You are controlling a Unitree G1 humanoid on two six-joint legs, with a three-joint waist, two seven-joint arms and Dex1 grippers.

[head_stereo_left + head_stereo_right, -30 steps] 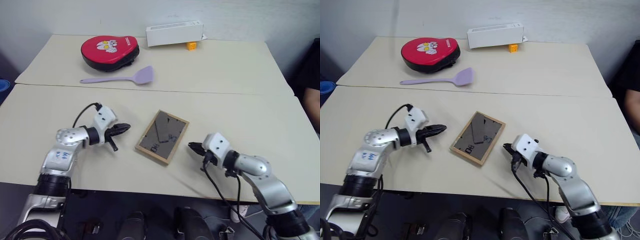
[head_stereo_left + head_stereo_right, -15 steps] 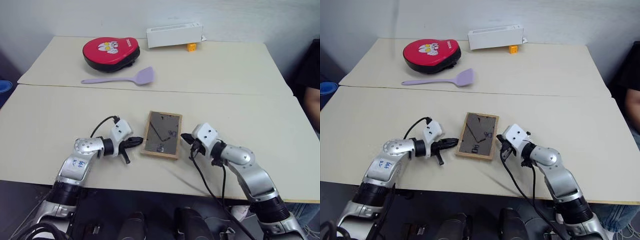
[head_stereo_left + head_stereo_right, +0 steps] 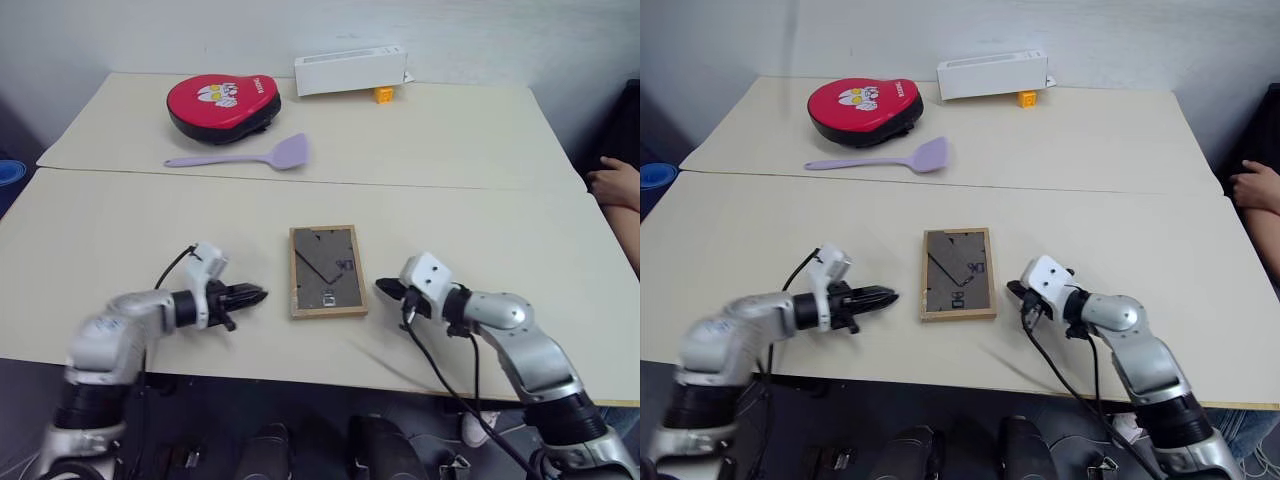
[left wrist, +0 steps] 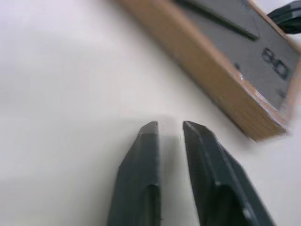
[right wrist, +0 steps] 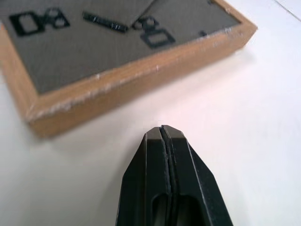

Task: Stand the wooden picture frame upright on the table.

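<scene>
Wooden picture frame (image 3: 325, 271) face-down, well short of spatula (image 3: 240, 156), red pad (image 3: 222, 103), white box (image 3: 350, 70).

You see the right gripper (image 5: 165, 132) with its two black fingers pressed together, tips over bare table (image 5: 254, 117) and just short of the wooden picture frame (image 5: 108, 56). The frame lies flat, dark back up, its light wood edge facing you with black hardware on the backing.
</scene>
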